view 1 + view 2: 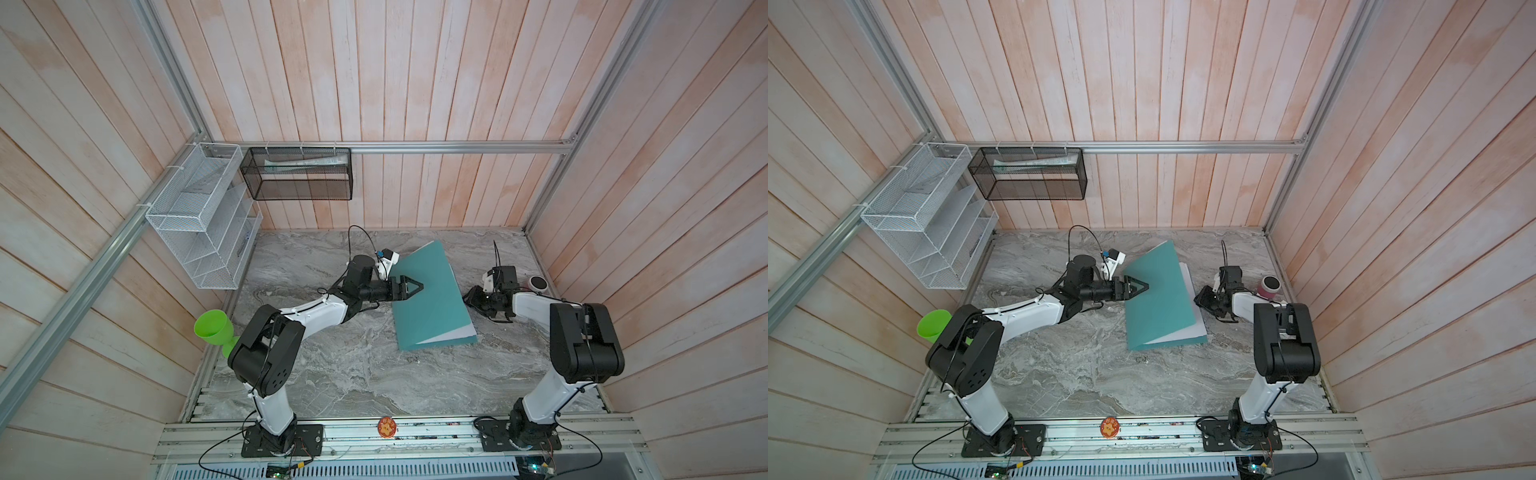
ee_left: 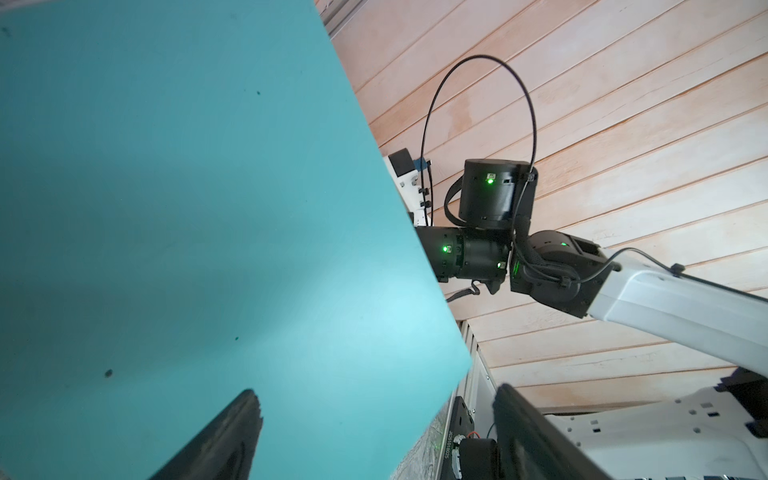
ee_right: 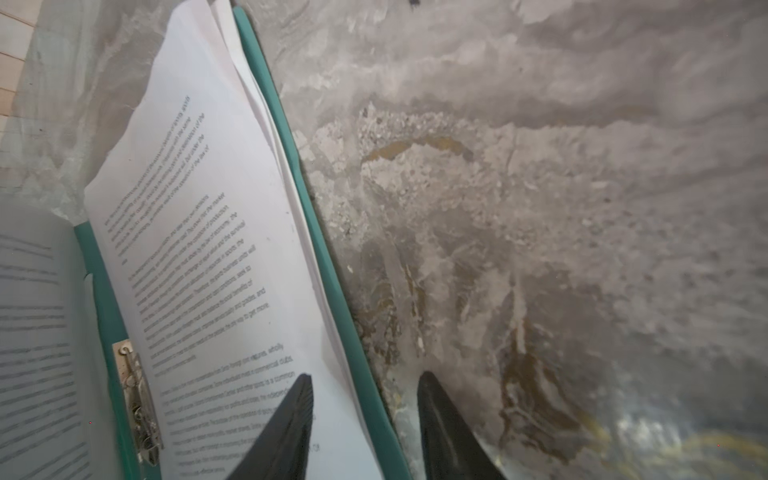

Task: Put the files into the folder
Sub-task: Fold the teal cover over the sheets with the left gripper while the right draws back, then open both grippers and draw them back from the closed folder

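Folder (image 1: 428,303) of thin teal plastic is lying on the grey marble-patterned table (image 1: 353,374), its back cover flat and its front cover (image 1: 1154,282) tilting up from the spine. Files (image 3: 216,249), loose white sheets printed with small black text, are resting inside on the back cover, their edges fanning unevenly and one end overhanging the folder's short side. Left gripper (image 1: 415,286) is standing with jaws wide at the raised cover's outer face, clamping nothing; the cover is probably leaning against it. Right gripper (image 3: 365,376) is hovering with jaws partly apart, one finger over the top sheet and the other over bare table, straddling the folder's outer rim and pinching nothing. Silver clip bar (image 3: 137,399) is sitting by the spine, just beside the sheets and not on them. Judgement: the sheets are likely handling as light, limp and slippery, sliding over one another, and are best nudged at the overhanging edges. The cover is looking smooth and springy, and is best taken at its free edge.
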Robot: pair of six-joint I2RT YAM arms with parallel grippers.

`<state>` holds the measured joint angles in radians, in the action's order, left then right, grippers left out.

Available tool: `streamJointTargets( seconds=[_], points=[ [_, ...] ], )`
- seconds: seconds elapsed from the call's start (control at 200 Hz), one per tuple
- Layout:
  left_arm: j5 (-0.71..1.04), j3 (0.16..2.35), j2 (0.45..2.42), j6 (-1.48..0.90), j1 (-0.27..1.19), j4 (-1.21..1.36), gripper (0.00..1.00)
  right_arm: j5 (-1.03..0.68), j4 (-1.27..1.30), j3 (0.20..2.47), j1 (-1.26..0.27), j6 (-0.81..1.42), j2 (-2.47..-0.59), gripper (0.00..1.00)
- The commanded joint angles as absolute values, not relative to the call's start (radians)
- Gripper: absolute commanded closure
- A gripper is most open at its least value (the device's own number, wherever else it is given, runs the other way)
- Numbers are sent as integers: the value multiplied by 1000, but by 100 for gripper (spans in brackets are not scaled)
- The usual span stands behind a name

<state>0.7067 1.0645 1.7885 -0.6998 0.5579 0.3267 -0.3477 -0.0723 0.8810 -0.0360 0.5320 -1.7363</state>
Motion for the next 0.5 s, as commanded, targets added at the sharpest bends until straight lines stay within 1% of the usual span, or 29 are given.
streamJointTargets(
  seconds=[0.0,0.15,0.315,0.41,0.495],
  points=[
    [718,1093,1824,-687,566,352,10,-368,-88,852,-16,552,-1763,56],
    [716,1090,1836,-689,566,352,10,-340,-105,845,4,546,-1724,56],
    [680,1063,1796,-659,565,310,10,-272,-147,869,4,532,-1708,56],
    [652,1035,1749,-631,560,276,10,-294,-136,884,5,525,-1725,57],
    [622,994,1690,-610,545,249,10,-351,-130,909,2,522,-1778,58]
  ],
)
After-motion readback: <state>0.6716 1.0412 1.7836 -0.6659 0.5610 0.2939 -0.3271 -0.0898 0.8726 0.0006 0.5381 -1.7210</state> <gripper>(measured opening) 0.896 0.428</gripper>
